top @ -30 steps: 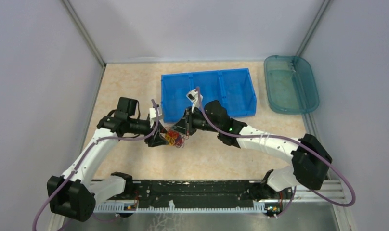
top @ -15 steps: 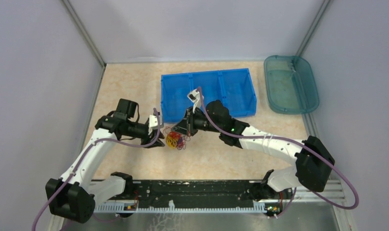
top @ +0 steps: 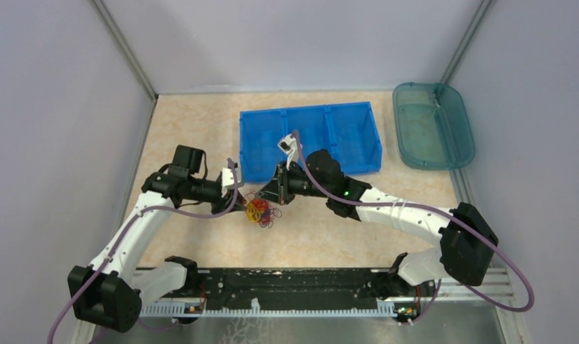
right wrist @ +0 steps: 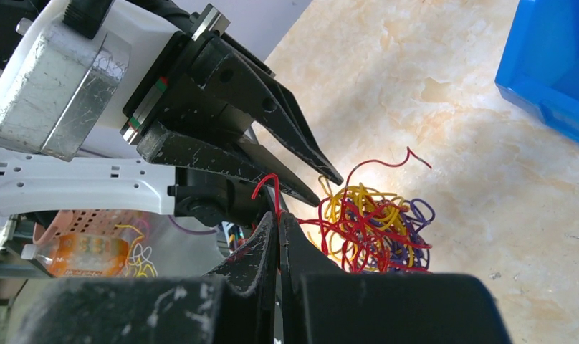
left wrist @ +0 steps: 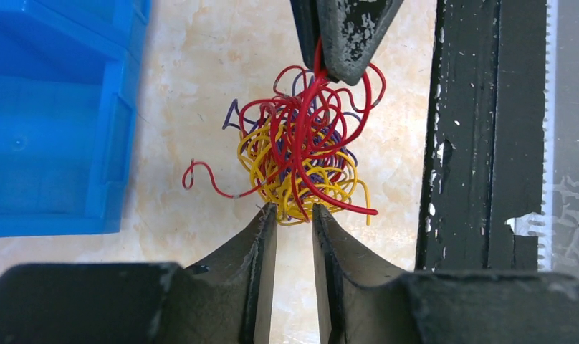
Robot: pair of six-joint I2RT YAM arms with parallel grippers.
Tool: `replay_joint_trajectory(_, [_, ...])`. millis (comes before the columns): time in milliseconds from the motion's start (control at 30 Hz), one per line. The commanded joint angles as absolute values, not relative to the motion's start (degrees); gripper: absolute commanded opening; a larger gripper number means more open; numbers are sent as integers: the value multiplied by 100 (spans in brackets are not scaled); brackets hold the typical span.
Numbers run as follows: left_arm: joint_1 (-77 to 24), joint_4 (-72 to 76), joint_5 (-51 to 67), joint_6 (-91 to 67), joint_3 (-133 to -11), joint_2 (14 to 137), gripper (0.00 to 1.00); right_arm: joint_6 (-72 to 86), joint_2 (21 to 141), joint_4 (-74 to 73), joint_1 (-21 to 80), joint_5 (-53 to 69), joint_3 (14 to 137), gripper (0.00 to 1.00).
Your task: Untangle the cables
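Going left to right here. The left gripper (left wrist: 294, 213) is held well above the table (top: 193, 129) and pointed at the cables (left wrist: 301, 154). Its fingers are parted by a slim gap only. The tips are parked right at the edge of the tangle, where a couple of yellow loops poke into the mouth of that gap. Whether anything is actually nipped there can't be told tbh, since tabletop is visible between the fingers.

The cables are bunched in one small ball hanging in the air, between the two grippers and just in front of the left corner of the blue bin (top: 344, 129). Red, yellow and dark purple strands are all knotted together. Yellow is mostly found on the left gripper's side, and red is looped over the side nearer the other gripper. One loose red end is curled out into the air toward the bin.

On the far side of the ball, the right gripper (right wrist: 278, 216) is clamped tight on a red strand. That strand runs up out of the tangle and is pinched between the fingertips, which are pressed together.

Behind that, the bin is set flat on the table and is split into three compartments. Further right, well apart from the ball, a teal see-through tray (top: 433, 125) is parked by the far right corner.
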State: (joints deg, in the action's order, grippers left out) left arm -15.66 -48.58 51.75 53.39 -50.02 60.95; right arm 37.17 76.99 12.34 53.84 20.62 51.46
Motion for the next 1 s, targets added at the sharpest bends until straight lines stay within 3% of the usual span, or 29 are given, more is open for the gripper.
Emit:
replay_joint_trajectory(0, [-1582,-4684,5357,5319,-5070,6042,33,3744,7649,1468,5399,2263,5500,0])
replay_joint_trajectory(200, [-1582,-4770,5384,5473,-5011,6055,35,3794,7705,1468,5398,2412,5542,0])
replay_joint_trajectory(433, [-1581,-4865,5616,5432,-5016,6028,27,3830,7731,1451,5399,2372,5606,0])
replay_joint_trajectory(600, [-1582,-4995,5668,5508,-4984,5971,1,3844,7698,1382,5398,2204,5573,0])
replay_joint_trajectory(967, [-1582,-4565,4631,5009,-5027,5733,0,3745,6857,984,4860,1724,4357,0])
